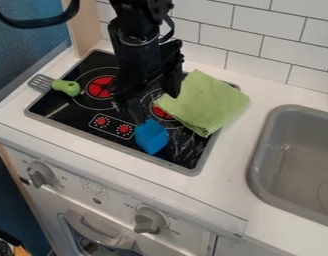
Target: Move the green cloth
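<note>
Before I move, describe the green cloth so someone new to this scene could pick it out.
In the picture, left of the grey sink is a black stovetop. The green cloth lies over its right rear edge, partly on the white counter. It is wide fabric, unlike the green-handled spatula at left or the blue block in front.

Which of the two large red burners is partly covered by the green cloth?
The right burner in the picture: the green cloth overlaps it, while the left burner, nearer the spatula, has no cloth on it.
</note>
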Controlling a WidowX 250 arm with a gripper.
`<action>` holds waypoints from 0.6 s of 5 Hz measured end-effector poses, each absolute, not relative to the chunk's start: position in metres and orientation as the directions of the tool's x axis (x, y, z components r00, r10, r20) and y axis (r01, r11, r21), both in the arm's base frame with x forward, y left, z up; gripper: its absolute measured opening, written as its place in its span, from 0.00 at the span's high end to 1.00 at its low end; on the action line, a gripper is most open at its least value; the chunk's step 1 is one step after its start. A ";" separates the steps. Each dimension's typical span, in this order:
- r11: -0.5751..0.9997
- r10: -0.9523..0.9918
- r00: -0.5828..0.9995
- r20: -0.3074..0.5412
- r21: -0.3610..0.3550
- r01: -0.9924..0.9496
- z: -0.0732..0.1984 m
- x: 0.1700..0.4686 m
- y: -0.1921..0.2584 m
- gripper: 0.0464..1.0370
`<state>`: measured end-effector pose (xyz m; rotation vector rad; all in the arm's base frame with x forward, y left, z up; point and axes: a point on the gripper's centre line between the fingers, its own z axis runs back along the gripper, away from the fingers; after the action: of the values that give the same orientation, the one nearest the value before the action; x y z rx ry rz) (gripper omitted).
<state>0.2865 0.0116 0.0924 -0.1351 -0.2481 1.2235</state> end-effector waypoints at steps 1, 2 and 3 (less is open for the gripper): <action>0.334 0.942 0.318 0.107 -0.209 -0.919 0.084 0.285 0.011 0.04; 0.359 0.932 0.335 0.139 -0.210 -0.910 0.088 0.289 -0.001 0.04; 0.349 0.934 0.322 0.157 -0.191 -0.918 0.087 0.305 -0.009 0.04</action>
<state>0.3050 -0.0091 0.0868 -0.0710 -0.2565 1.2165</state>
